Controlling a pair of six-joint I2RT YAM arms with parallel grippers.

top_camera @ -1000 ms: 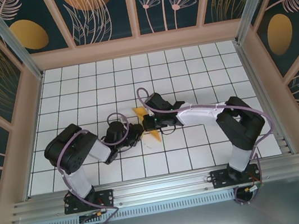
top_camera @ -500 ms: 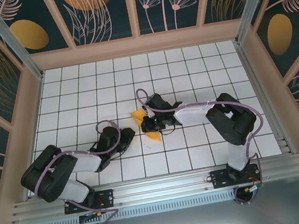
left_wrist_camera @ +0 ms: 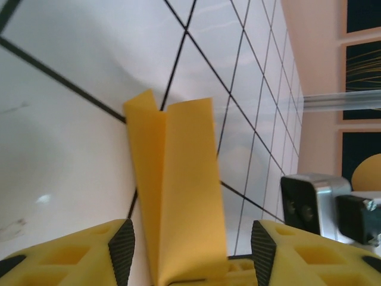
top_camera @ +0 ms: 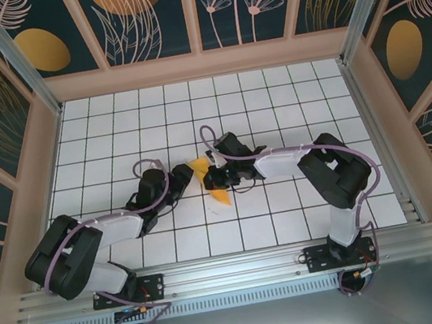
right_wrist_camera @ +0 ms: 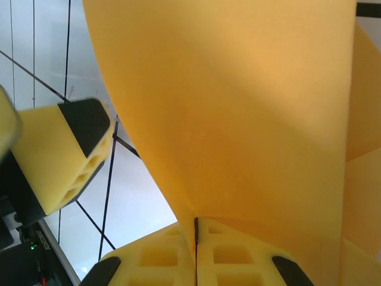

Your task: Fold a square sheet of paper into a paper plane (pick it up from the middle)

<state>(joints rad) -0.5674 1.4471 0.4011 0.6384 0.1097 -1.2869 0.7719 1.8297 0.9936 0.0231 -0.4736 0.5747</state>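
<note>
Paper plane (right_wrist_camera: 238,107), thin matte orange-yellow sheet folded into narrow creased flaps, sits pinched between the closed ribbed fingers of the right gripper (right_wrist_camera: 195,229) and stands just beyond the open left gripper (left_wrist_camera: 193,253) fingers, clear of both black pads.

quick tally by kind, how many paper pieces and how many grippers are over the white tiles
orange-yellow paper, partly folded: 1
grippers: 2 (left gripper, right gripper)
total: 3
</note>
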